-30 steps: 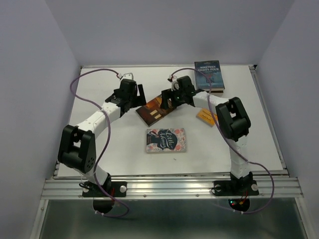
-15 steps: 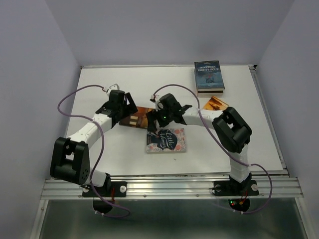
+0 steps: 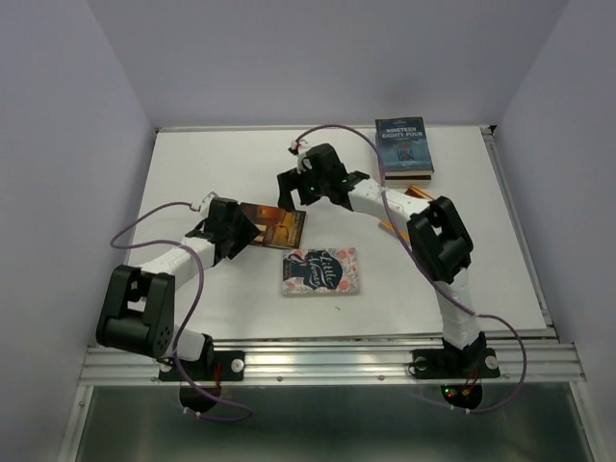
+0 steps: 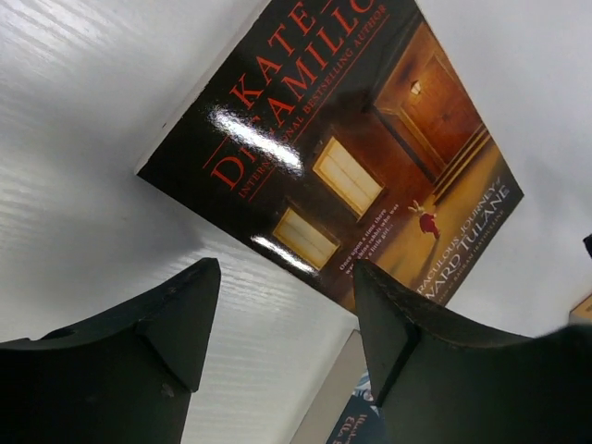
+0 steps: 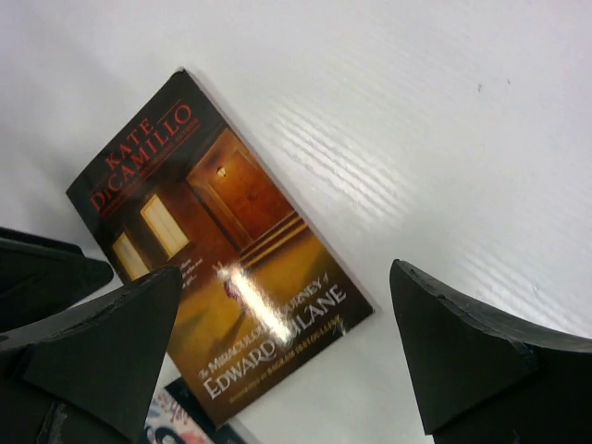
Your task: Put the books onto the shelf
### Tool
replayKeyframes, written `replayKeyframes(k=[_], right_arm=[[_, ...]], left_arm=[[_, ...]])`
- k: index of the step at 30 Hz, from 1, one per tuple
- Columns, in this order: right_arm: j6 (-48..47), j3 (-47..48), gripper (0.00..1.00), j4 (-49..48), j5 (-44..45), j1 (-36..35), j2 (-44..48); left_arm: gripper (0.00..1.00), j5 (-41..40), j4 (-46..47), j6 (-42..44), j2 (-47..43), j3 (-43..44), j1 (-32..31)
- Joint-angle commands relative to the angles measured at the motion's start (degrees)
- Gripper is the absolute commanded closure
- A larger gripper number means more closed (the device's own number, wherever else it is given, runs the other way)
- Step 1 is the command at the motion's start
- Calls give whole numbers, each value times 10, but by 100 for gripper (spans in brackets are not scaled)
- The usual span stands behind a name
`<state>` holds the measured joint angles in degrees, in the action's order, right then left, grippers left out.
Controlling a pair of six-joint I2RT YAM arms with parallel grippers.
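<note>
A sunset-brown book (image 3: 277,226) lies flat mid-table. It fills the upper left wrist view (image 4: 351,157) and shows in the right wrist view (image 5: 213,240). My left gripper (image 3: 246,232) sits low at the book's left edge. Its jaws (image 4: 287,305) are apart, with nothing held between them. My right gripper (image 3: 289,189) hovers wide open (image 5: 287,333) just behind the book, holding nothing. A navy book with pink flowers (image 3: 320,270) lies nearer the front. A dark blue book (image 3: 403,144) tops a stack at the back right. An orange book (image 3: 417,195) peeks from under the right arm. The shelf is out of view.
White walls close in the table (image 3: 192,173) on the left, back and right. A metal rail (image 3: 327,361) runs along the near edge by the arm bases. The navy flowered book's corner (image 4: 370,416) lies close under my left fingers.
My left gripper has come down and nearer, and its jaws have narrowed. The brown book has shifted left. The right gripper swung over the books, then pulled back toward the far side.
</note>
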<state>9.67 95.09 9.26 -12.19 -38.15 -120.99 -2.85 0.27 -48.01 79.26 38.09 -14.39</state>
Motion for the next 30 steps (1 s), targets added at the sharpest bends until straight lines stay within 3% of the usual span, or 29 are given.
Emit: replayKeyframes(k=[1, 6, 14, 20, 22, 23, 30], right_arm=[[-51, 75, 0, 33, -30, 4, -62], [-67, 170, 0, 71, -61, 9, -137], [-80, 209, 2, 152, -152, 9, -174], [-48, 205, 32, 201, -235, 9, -167], [-36, 213, 35, 201, -254, 9, -166], [-25, 216, 42, 200, -253, 9, -165], [44, 265, 56, 184, -236, 14, -160]], left_arm=[[31, 3, 32, -29, 32, 20, 2], [38, -9, 33, -38, 78, 38, 4], [50, -15, 38, -35, 131, 69, 8], [57, -16, 39, -20, 164, 110, 9], [59, -15, 39, -17, 174, 117, 9], [59, -10, 40, -17, 176, 118, 9], [60, -6, 42, -16, 173, 111, 8]])
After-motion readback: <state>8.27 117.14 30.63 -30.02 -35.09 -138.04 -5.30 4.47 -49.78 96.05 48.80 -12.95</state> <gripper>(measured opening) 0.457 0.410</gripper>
